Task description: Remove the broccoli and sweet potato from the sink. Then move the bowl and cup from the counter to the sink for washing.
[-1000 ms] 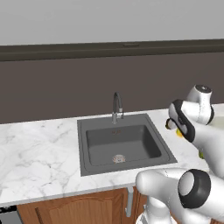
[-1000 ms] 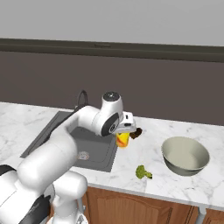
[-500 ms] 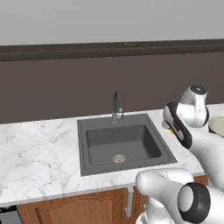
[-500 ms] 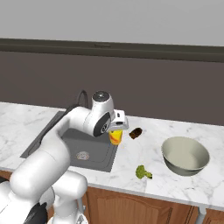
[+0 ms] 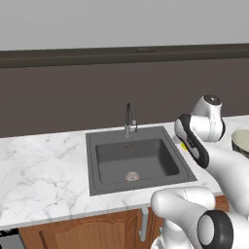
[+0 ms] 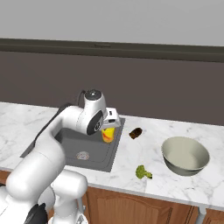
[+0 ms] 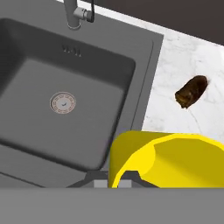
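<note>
My gripper (image 6: 108,128) is shut on the rim of the yellow cup (image 6: 108,135), holding it in the air over the right edge of the dark grey sink (image 6: 72,141). In the hand view the cup (image 7: 170,159) sits low, over the sink's right rim (image 7: 148,83), with the drain (image 7: 62,103) off to the left. The brown sweet potato (image 6: 136,133) lies on the counter (image 6: 144,151) just right of the sink. Nearer the front edge lies the broccoli (image 6: 142,172). At the right stands the grey-green bowl (image 6: 185,155). From the left base view, my gripper (image 5: 186,144) hangs beside the sink (image 5: 136,160).
The curved faucet (image 5: 130,116) rises at the back rim of the sink. A dark wall runs behind the counter. Brown cabinet doors (image 6: 131,208) sit under the worktop. The marble left of the sink (image 5: 44,165) is bare.
The arm has carried the yellow cup leftward from over the counter to the sink's right edge. The bowl, broccoli and sweet potato have stayed put.
</note>
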Motion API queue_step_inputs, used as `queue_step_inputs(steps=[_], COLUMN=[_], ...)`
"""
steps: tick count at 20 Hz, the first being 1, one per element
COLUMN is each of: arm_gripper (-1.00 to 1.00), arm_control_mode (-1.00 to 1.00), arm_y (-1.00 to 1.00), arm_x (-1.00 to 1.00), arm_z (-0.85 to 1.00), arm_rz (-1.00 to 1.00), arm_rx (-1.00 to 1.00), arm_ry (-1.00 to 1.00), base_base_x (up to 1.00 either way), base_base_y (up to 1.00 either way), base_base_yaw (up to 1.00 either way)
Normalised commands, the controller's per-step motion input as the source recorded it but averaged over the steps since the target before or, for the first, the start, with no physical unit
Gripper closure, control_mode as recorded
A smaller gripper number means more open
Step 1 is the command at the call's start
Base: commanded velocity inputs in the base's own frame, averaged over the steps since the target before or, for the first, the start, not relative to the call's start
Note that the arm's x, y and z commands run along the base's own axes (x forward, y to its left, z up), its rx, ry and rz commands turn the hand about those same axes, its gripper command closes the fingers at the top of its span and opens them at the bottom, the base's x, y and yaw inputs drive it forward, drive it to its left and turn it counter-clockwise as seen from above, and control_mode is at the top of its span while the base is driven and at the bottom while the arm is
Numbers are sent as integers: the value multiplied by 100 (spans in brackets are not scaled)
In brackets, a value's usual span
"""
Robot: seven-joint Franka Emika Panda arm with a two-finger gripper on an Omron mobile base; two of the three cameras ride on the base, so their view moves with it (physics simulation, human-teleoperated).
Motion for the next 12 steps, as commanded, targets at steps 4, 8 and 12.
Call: queue_step_inputs(steps=[4,8,12], arm_gripper=[100,100,100], arm_control_mode=[-100,-100,-100], arm_y=[29,29,25], arm_x=[1,0,4], arm_z=[0,0,-3], arm_rz=[6,5,3], arm_rx=[0,0,0], arm_ry=[0,0,0], base_base_x=[0,0,0], base_base_y=[0,0,0], base_base_yaw=[0,0,0])
